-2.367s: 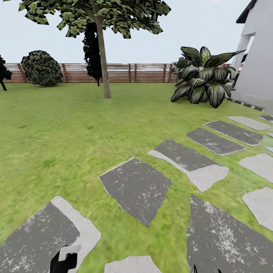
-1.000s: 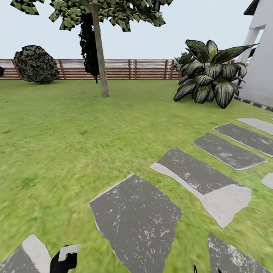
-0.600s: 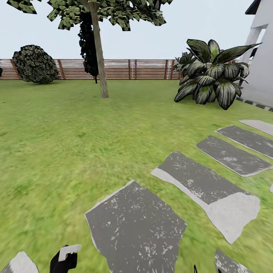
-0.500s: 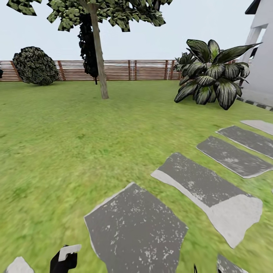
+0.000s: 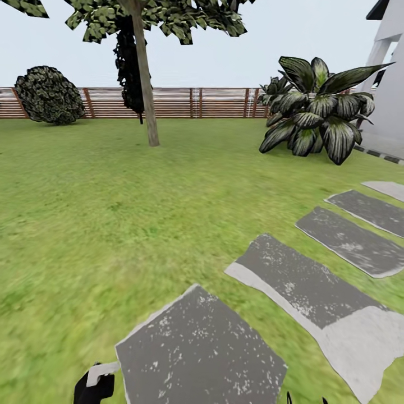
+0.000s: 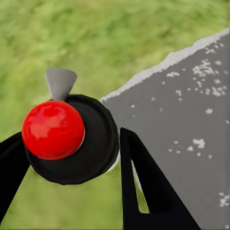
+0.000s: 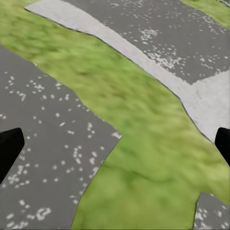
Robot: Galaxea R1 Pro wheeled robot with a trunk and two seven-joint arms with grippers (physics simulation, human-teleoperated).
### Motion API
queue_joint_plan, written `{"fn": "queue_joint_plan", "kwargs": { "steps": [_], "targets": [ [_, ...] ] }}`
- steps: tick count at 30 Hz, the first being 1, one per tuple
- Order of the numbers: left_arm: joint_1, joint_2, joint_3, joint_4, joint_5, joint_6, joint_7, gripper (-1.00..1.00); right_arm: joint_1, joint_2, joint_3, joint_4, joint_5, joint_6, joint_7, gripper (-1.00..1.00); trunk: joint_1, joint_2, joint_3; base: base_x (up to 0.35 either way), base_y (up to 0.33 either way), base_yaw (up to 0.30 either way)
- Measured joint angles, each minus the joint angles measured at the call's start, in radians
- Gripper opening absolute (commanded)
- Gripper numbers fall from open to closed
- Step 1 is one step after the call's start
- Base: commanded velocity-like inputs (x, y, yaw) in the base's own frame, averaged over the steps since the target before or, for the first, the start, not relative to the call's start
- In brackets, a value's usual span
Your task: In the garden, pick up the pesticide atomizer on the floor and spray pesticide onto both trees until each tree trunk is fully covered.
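The atomizer (image 6: 72, 139) sits between my left gripper (image 6: 72, 167)'s two black fingers (image 6: 143, 187), which are closed against its round black body; its red cap (image 6: 52, 129) faces the wrist camera and a grey nozzle (image 6: 60, 82) sticks out past it. In the head view I see the atomizer's black body and pale nozzle (image 5: 95, 384) at the bottom edge of the frame, hanging over grass just beside the near corner of a grey slab (image 5: 199, 350).

My right gripper (image 7: 115, 148) has its fingers spread wide, one black tip (image 7: 9, 148) at each side of its wrist view, with nothing between them. Below it lie grass and slabs.

Outward from the hands, the lawn (image 5: 112, 207) runs up to a brown slatted fence (image 5: 196, 104). A line of slabs leads off toward the right edge of the lawn, the next one (image 5: 314, 286) dark with a pale border. A tree (image 5: 143, 84) stands well ahead, toward the far side of the lawn, its trunk leaning slightly, with leaves only at the top. Behind it is a dark narrow tree (image 5: 128, 67) near the fence. A round bush (image 5: 49, 95) sits by the fence at the far left, a broad-leaved plant (image 5: 317, 112) at the far right, and beside that a white wall (image 5: 390, 95). I can't make out any specks on the trunk from here.
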Motion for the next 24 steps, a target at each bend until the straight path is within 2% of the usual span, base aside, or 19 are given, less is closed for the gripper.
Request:
{"fn": "queue_joint_plan", "kwargs": {
  "steps": [24],
  "targets": [
    [0.0,0.001,0.001,0.0,0.0,0.002,0.0,-1.0,0.0,0.0,0.0,0.0,0.0,0.0,0.0,1.0,0.0,0.0,0.0,0.339,0.0,0.0]
  ]
}}
